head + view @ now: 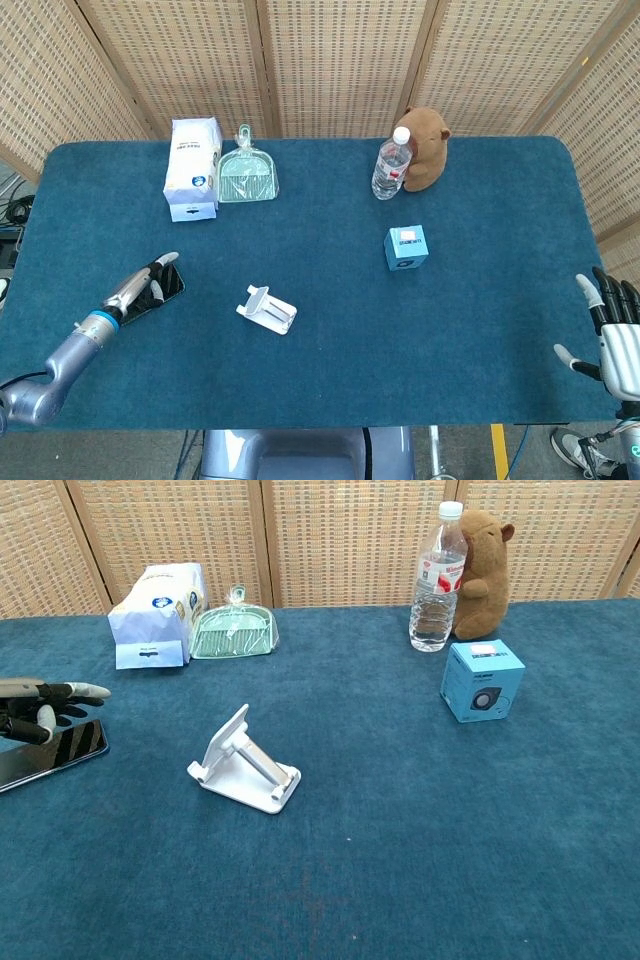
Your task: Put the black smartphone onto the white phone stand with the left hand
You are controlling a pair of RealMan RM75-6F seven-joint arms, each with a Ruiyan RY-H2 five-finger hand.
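The left hand [145, 283] lies stretched over the phone [60, 748] near the table's [480, 330] left edge, fingers extended across its top; whether it has any hold on it cannot be told. This looks like the reaching step, with the phone flat on the cloth and well apart from the stand [243, 763], which sits toward the middle of the front half. Next the fingers must close round the phone's edges, lift it, and carry it rightward to the stand's cradle.

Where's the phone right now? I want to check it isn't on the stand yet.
The phone lies flat near the table's left edge under the left hand, left of the stand and apart from it.
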